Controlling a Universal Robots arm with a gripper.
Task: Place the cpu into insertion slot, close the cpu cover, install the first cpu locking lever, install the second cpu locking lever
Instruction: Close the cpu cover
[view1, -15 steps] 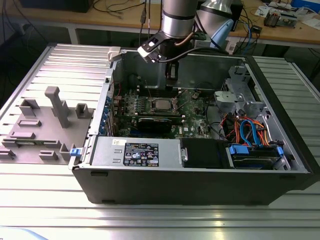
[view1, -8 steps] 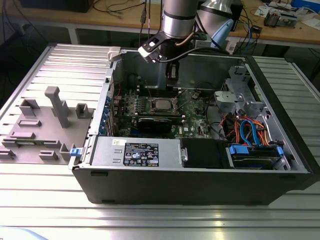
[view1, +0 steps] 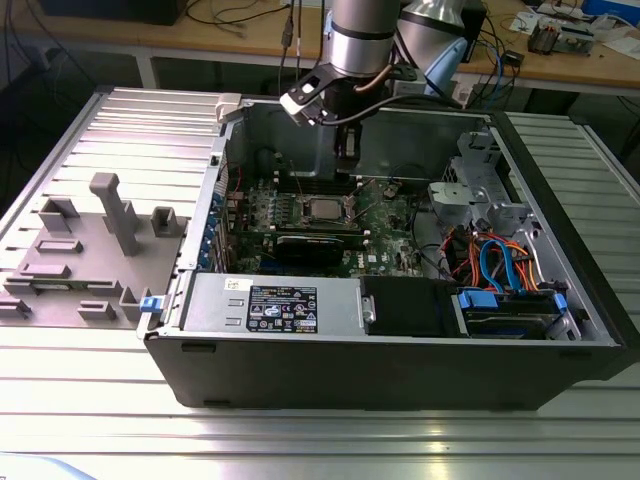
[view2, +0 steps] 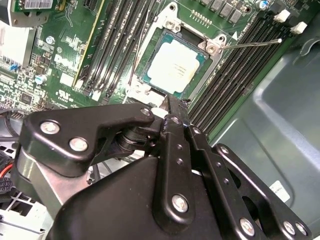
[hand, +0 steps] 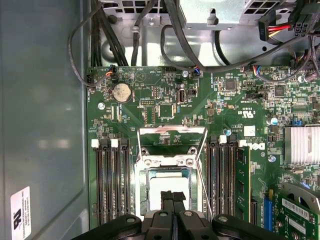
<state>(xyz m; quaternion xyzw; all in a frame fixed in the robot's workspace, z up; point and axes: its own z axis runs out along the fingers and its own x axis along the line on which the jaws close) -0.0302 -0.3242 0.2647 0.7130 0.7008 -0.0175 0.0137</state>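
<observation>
Step one is looking done: the chip (view2: 175, 67) is lying flat and square inside the socket (hand: 141, 187) on the green board (hand: 150, 90), in the open computer case (view1: 300, 370) on the workbench. The rest is waiting. The cover (hand: 172, 131) is standing swung up off the socket, with bare board showing through its cut-out, so it is not yet closed. A thin wire lever (view2: 252, 44) is sticking out loose past the socket corner and over the memory slots (view2: 235, 70), not hooked down. I am judging both levers as not yet installed, though only this one is reading clearly. The claw (hand: 173, 196) is hanging just over the near edge of the chip with its two fingers pressed together and no gap between them. It is clenched and gripping nothing. Whether the tips are actually touching the chip top I cannot tell.
</observation>
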